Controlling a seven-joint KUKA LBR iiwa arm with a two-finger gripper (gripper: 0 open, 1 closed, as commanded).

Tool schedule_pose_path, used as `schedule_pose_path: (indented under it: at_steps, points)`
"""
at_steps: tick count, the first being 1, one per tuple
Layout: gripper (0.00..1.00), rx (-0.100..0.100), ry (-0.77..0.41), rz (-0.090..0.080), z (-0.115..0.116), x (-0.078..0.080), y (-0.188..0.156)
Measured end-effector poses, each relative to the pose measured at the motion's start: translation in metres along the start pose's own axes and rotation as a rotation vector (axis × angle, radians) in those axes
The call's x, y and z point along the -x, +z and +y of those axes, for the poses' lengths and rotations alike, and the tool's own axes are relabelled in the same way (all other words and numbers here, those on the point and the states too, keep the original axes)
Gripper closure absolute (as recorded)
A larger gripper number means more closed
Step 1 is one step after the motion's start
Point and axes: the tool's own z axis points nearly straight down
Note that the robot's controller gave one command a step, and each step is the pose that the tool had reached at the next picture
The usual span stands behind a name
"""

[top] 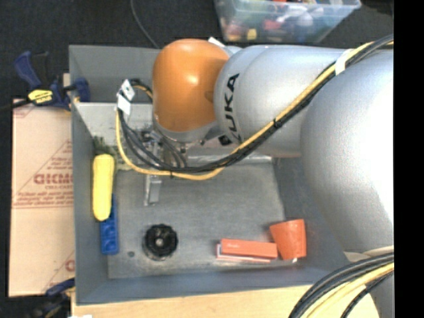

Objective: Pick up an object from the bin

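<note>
Camera view showed the arm [298,91] reaching in from the right, its orange cover [185,85] over the bin's [225,207] upper left part. The pincer [153,191] hung below it over bare floor, with nothing seen in it; whether it was spread or pressed together could not be told. To the left of it, a yellow stick [103,185] lay along the left wall, its long axis running up and down the picture. A blue brick [109,235] lay just below the stick's lower end, in line with it. A black disc [160,240] sat below the pincer, apart from it. Along the lower wall a red block [248,248] lay lengthwise left to right, with an orange cup [290,238] at its right end
</note>
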Motion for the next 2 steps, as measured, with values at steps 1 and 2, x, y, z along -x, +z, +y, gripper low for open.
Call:
schedule_pose_path:
  at_steps: [1,2]
  points:
    - [0.0,0.001,0.005,-0.006,-0.002,0.001,-0.005]
    - [0.0,0.0,-0.242,-0.008,-0.039,-0.071,0.093]
